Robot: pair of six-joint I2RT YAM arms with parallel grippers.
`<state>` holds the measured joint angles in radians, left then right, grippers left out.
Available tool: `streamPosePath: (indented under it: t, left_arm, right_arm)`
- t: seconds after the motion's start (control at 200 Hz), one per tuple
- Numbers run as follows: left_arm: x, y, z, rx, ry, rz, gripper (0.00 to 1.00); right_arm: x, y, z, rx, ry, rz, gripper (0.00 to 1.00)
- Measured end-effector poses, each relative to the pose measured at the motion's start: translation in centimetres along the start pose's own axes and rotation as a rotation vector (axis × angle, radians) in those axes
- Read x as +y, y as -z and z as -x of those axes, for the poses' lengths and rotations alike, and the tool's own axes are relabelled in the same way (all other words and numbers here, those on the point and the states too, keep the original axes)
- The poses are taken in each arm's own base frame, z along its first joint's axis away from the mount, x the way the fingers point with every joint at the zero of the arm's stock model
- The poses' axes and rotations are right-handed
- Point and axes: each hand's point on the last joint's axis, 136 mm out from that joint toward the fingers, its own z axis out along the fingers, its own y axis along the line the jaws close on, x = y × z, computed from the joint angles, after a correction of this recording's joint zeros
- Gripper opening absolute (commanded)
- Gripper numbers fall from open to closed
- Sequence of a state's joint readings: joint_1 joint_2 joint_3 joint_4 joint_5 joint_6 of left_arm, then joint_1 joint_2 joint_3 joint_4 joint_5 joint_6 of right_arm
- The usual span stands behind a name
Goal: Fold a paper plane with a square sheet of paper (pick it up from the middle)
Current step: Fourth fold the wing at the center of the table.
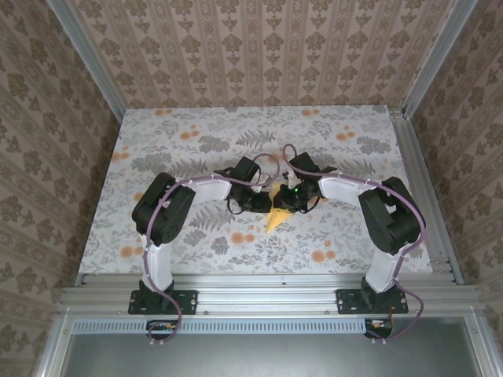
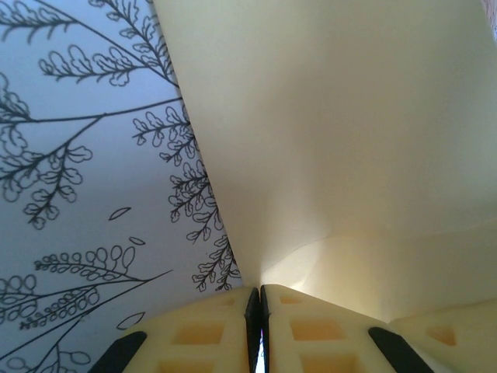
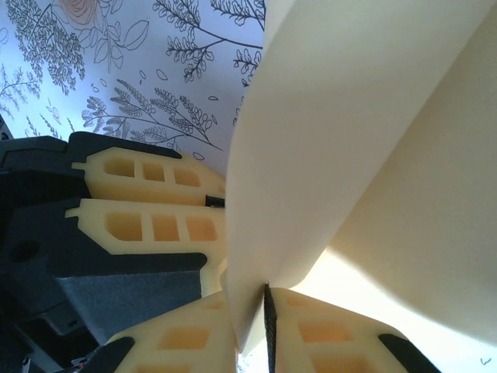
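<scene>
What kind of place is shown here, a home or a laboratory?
Probably a robot test cell, not a home: an aluminium frame encloses the table, patterned walls stand close around it, and the left arm and right arm are bolted at its edge.

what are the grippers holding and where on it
The folded yellow paper, pinched by left gripper and right gripper from opposite sides near its wide end, pointed tip free.

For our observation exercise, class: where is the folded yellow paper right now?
In the top view the folded paper is over the middle of the table, pinched between the left gripper and right gripper, its tip toward the near edge.
</scene>
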<state>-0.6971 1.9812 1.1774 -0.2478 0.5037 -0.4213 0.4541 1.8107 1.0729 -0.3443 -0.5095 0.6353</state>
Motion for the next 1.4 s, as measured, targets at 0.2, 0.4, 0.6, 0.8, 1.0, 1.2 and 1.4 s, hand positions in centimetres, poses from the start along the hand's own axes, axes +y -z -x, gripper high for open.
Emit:
streamPosePath:
  t: [0.2,0.4,0.6,0.8,1.0,1.2,1.4]
  left_arm:
    - [0.0,0.0,0.0,-0.002,0.002,-0.014,0.14]
    - [0.0,0.1,0.0,-0.007,0.005,-0.031,0.14]
    - [0.0,0.2,0.1,-0.021,0.014,-0.055,0.14]
    - [-0.1,0.3,0.1,-0.037,0.033,-0.080,0.14]
    - [-0.1,0.4,0.2,-0.062,0.053,-0.113,0.12]
    - [0.0,0.6,0.3,-0.086,0.064,-0.136,0.11]
    - [0.0,0.6,0.3,-0.094,0.067,-0.151,0.10]
  right_arm:
    - [0.1,-0.5,0.2,0.006,-0.014,0.014,0.23]
    - [0.1,-0.6,0.2,0.010,-0.027,0.024,0.25]
    - [0.2,-0.6,0.3,0.018,-0.041,0.043,0.26]
    - [0.3,-0.7,0.4,0.022,-0.056,0.061,0.26]
    - [0.3,-0.8,0.7,0.018,-0.058,0.078,0.25]
    - [0.1,-1.3,1.3,0.007,-0.065,0.086,0.25]
    - [0.1,-1.2,1.9,-0.012,-0.074,0.096,0.25]
